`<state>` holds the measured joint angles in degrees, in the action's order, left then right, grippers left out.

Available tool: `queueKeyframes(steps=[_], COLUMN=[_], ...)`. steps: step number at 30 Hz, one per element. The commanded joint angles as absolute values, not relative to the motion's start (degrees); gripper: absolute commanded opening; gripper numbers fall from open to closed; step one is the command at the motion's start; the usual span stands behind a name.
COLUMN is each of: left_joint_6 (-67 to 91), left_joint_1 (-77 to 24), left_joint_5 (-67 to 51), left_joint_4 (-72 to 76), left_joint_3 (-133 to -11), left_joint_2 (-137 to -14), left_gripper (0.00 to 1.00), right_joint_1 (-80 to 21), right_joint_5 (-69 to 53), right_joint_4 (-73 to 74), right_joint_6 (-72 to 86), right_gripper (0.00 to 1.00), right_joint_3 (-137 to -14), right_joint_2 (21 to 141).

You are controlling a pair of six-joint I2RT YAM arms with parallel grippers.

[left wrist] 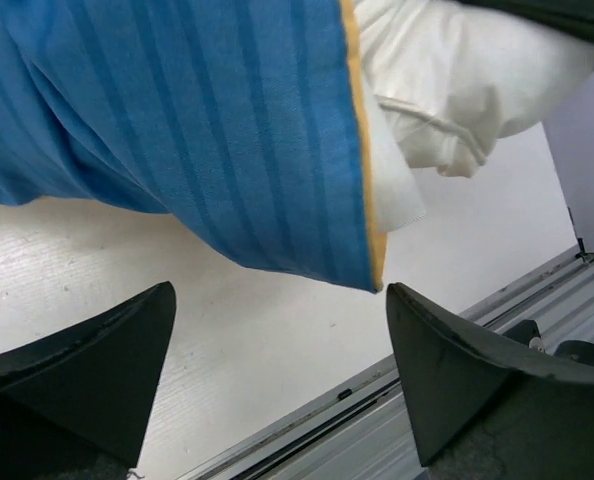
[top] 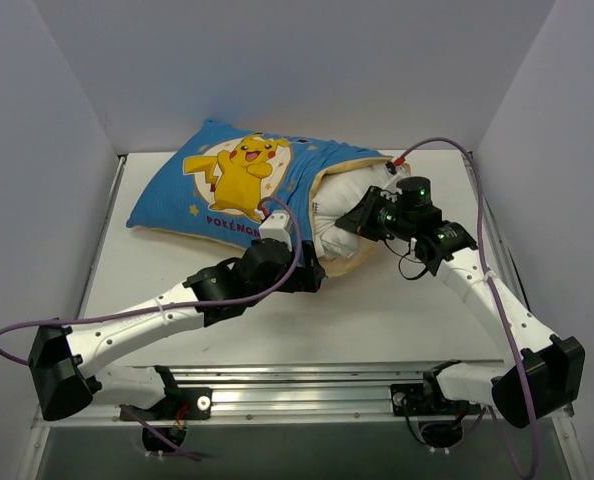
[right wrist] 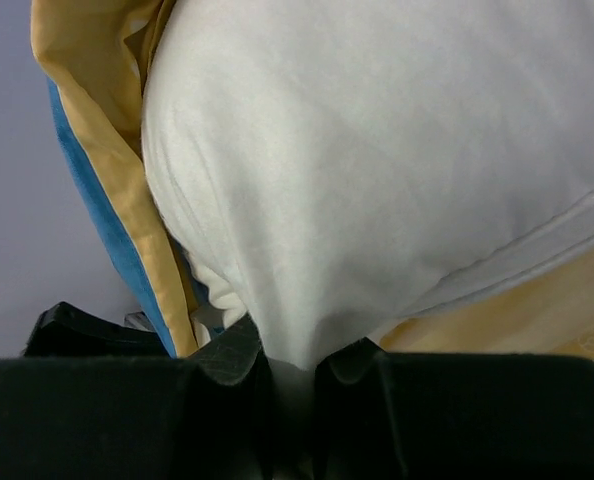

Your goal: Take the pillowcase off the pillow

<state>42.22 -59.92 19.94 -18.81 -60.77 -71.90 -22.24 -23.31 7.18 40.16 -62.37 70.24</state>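
The right hand (right wrist: 289,372) is clenched on a fold of the plump white rectangular pillow (right wrist: 397,150), which bulges just ahead of it from the open mouth of the blue striped fabric pillowcase (top: 222,185) with yellow cartoon print. The left hand (left wrist: 279,330) is released, black fingers (left wrist: 477,370) spread wide, the pillowcase's yellow-trimmed edge hanging just beyond them over the white desk (left wrist: 177,300).

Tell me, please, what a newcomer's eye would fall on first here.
The bright blue pillowcase with its yellow cartoon print, lying at the far side of the table, draws the eye first. At its open right end the white pillow bulges out, pinched by the right end effector. The left end effector sits open by the pillowcase's yellow-trimmed near edge.
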Motion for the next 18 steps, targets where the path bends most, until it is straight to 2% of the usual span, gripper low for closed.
queueKeyframes(steps=[1, 3, 6, 7, 9, 10, 11, 18], left_joint_6=[43.7, 43.7, 43.3, 43.4, 44.9, 46.0, 47.2, 56.0], left_joint_1=[-60.0, -60.0, -59.9, -59.9, -59.2, -58.9, -58.3, -47.7], left_joint_5=[21.6, 22.5, 24.1, 25.0, 27.5, 30.9, 32.4, 39.1], left_joint_4=[-16.1, -15.6, -14.7, -15.2, -17.6, -18.8, -19.5, -20.7], left_joint_3=[-61.2, -62.4, -62.8, -62.8, -62.1, -61.5, -60.8, -52.5], left_joint_2=[-75.0, -76.5, -78.7, -79.5, -79.9, -79.7, -79.4, -76.2], left_gripper=[0.91, 0.89, 0.72, 0.54, 0.32, 0.11, 0.03, 0.02], right_joint_1=[-23.1, -23.3, -23.6, -23.6, -23.6, -23.6, -23.5, -21.2], right_joint_5=[-22.3, -22.4, -22.5, -22.6, -23.0, -23.5, -24.3, -36.5], right_joint_4=[-1.9, -1.9, -1.6, -1.3, -0.3, 1.8, 3.2, 10.6], right_joint_6=[39.0, 39.0, 39.1, 39.0, 38.6, 38.2, 37.8, 35.4], right_gripper=[0.00, 0.00, 0.00, 0.00, 0.00, 0.00, 0.00, 0.00], right_joint_3=[-66.7, -66.7, -66.7, -66.8, -67.7, -69.0, -69.6, -77.8], right_joint_2=[69.7, 69.9, 69.7, 69.3, 68.9, 68.5, 68.3, 66.1])
